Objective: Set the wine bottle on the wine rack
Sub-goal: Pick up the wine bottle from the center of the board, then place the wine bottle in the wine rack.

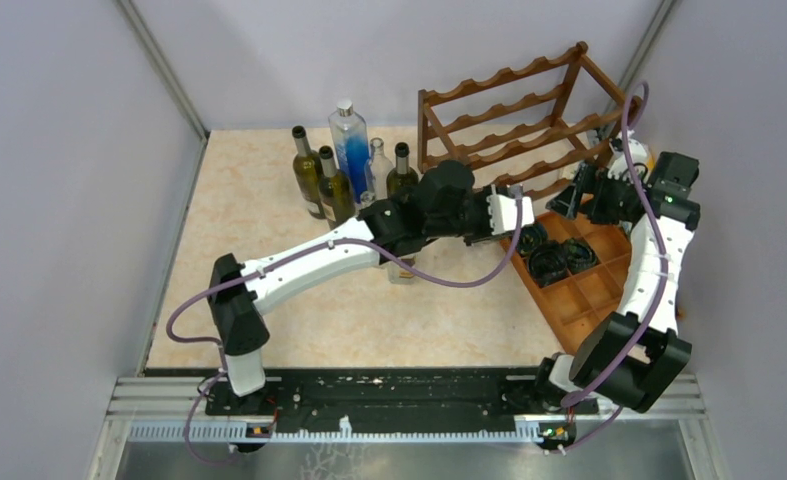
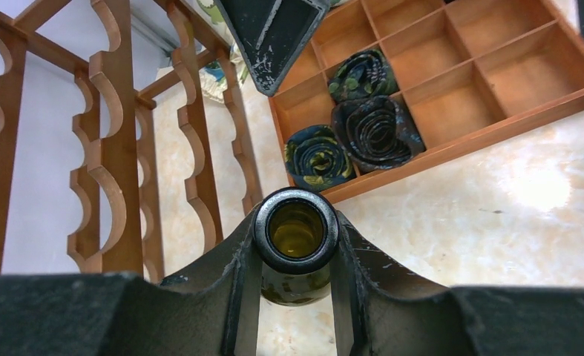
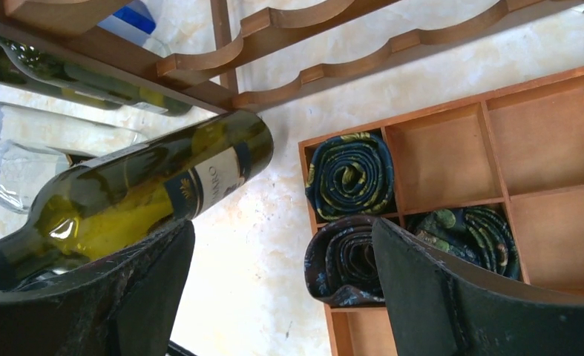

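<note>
The wine bottle [image 3: 148, 189] is green glass with a white and dark blue label. It is off the table [image 1: 369, 310], tipped almost onto its side just in front of the wine rack [image 1: 514, 110]. Its base points at the rack's lowest wavy rail and sits very close to it; whether the two touch cannot be told. No part of the bottle rests in a cradle of the rack.

The left gripper [image 2: 296, 222] carries the bottle. Its fingers [image 2: 233, 274] are clenched on the neck just under the open mouth, one on each side.

The right gripper [image 3: 281, 237] hangs in front of the rack's right end with its fingers spread wide, grasping nothing. Below it, next to the rack's front foot, lies a flat wooden tray [image 3: 548, 148] split into square compartments. Three rolls of dark patterned cloth [image 3: 348, 174] sit in the compartments nearest the rack, each in its own.

To the left of the rack, near it, a cluster of standing bottles [image 1: 344, 170] includes dark green ones and a tall clear one with blue liquid.
</note>
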Robot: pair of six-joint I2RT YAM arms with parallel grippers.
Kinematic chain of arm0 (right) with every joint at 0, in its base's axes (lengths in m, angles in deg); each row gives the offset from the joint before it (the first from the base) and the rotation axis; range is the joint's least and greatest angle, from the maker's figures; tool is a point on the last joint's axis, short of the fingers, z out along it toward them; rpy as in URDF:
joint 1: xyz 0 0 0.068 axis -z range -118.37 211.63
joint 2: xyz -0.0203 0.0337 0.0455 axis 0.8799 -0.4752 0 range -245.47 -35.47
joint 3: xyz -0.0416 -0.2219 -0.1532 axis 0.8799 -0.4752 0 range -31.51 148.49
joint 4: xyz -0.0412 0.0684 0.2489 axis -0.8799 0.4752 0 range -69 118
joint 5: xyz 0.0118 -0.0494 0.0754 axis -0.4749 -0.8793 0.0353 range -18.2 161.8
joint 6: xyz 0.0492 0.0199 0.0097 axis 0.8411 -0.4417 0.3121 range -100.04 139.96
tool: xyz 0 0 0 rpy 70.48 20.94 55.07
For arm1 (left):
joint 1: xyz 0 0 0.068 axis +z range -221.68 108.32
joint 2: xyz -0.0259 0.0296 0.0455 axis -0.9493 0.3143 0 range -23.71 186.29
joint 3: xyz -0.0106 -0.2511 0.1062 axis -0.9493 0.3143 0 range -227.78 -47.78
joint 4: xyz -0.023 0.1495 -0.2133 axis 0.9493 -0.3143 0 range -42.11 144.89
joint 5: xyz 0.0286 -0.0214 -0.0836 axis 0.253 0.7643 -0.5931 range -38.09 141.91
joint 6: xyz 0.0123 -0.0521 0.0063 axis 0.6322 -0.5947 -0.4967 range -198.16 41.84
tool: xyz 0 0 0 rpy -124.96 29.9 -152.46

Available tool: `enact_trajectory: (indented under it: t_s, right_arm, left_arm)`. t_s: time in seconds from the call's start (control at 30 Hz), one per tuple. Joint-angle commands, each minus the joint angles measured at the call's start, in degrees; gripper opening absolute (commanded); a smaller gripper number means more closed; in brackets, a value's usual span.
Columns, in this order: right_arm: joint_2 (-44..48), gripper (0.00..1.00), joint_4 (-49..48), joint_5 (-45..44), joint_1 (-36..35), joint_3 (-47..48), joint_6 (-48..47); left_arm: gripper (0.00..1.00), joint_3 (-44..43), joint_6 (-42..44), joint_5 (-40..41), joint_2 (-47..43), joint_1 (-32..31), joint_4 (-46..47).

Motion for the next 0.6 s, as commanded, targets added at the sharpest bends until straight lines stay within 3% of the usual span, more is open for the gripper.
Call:
enact_trajectory:
  t_s: [0.0,0.33,0.57]
  right_arm:
    - [0.5,0.87,-2.9,2.0,0.3,-0.8,0.6]
    - [0.8,0.87,-3.9,2.2,0.3,-2.2,1.4]
    - [0.4,0.87,-4.0,1.9,0.3,-2.3,1.0]
  left_arm:
    - [0.0,-5.4,8.8,4.5,0.3,-0.7,8.9]
    - [0.0,-4.7,13.7,4.7,3.1,-1.4,12.8]
    - [0.0,-1.2,21.1,8.9,4.0,-3.2,15.8]
